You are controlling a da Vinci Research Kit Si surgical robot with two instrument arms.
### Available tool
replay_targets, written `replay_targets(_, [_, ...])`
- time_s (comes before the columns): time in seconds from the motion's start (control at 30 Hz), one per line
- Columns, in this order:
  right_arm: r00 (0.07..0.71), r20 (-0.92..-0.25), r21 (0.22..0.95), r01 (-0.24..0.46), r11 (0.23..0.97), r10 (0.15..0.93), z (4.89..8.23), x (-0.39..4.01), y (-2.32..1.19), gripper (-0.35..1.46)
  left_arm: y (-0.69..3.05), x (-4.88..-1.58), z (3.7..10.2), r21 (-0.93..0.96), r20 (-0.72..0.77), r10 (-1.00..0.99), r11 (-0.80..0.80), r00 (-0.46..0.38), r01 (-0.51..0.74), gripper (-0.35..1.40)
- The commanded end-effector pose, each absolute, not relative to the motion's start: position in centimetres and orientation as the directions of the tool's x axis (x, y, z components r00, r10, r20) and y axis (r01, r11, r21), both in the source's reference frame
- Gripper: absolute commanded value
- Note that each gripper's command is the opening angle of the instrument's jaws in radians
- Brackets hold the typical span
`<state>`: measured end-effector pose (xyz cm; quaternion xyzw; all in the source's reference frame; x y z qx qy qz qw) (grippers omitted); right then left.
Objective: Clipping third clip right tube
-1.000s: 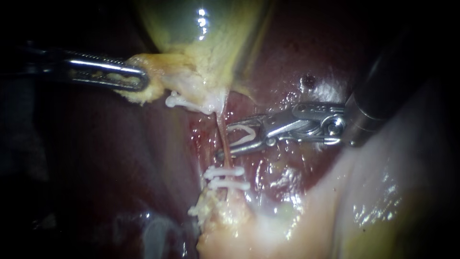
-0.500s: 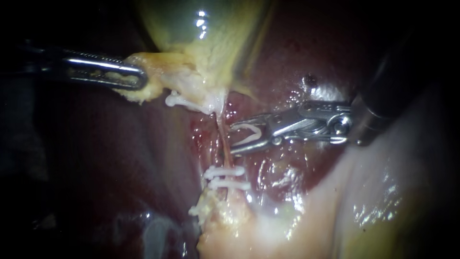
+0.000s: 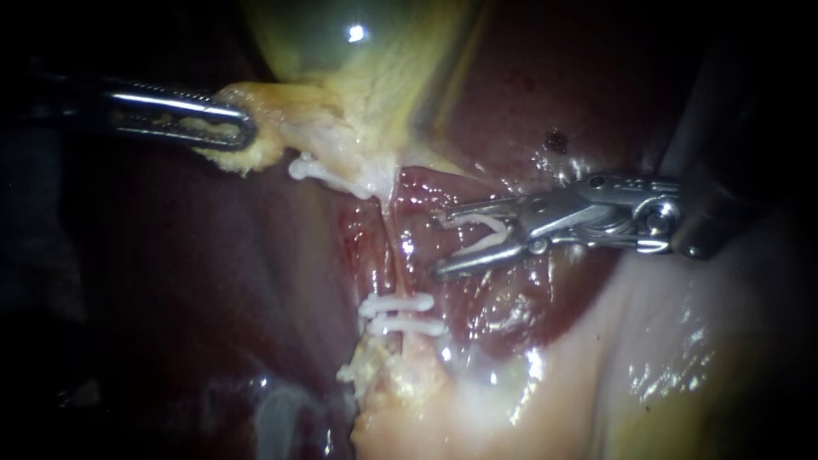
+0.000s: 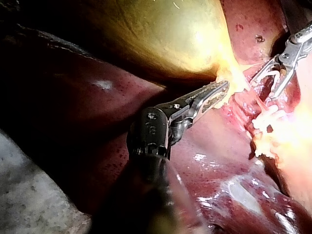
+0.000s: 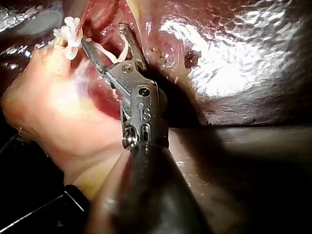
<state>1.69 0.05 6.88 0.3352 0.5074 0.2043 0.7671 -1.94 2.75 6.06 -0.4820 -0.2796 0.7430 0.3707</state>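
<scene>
A thin reddish tube (image 3: pixel 394 255) runs down from the gallbladder (image 3: pixel 341 51) to pale fat. Two white clips (image 3: pixel 399 313) cross its lower end, and another clip (image 3: pixel 308 169) sits higher, under the yellow tissue. My right instrument (image 3: pixel 439 244) stands just right of the tube, apart from it. Its jaws are spread wide with a white clip (image 3: pixel 480 232) held between them, seen also in the right wrist view as the clip (image 5: pixel 113 52) in the right instrument (image 5: pixel 102 33). My left instrument (image 3: pixel 243 132) is shut on yellow gallbladder tissue (image 3: pixel 256 153), pulling it left; its jaws (image 4: pixel 214 95) are seen again in the left wrist view.
Dark red liver (image 3: pixel 213 281) lies left of and behind the tube. Pale glistening tissue (image 3: pixel 648 358) fills the lower right. Ragged pale fat sits below the paired clips.
My right instrument has drawn back to the right: its spread jaws, which straddled the tube, now stand clear of it with the clip still in them. The left instrument has lifted slightly.
</scene>
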Motion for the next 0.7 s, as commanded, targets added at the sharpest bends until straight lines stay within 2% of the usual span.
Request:
replay_targets(0.03, [0.401, -0.641, 0.722, 0.025, 0.691, 0.655, 6.85, 1.7, 0.04, 0.46, 2.75, -1.94, 6.06, -0.772, -0.509, 0.82, -0.569, -0.26, -0.282, -0.35])
replay_targets(0.7, [0.382, -0.647, 0.715, 0.005, 0.699, 0.659, 6.93, 2.03, 0.05, 0.49, 2.75, -1.94, 6.05, -0.772, -0.509, 0.82, -0.569, -0.26, -0.282, -0.35])
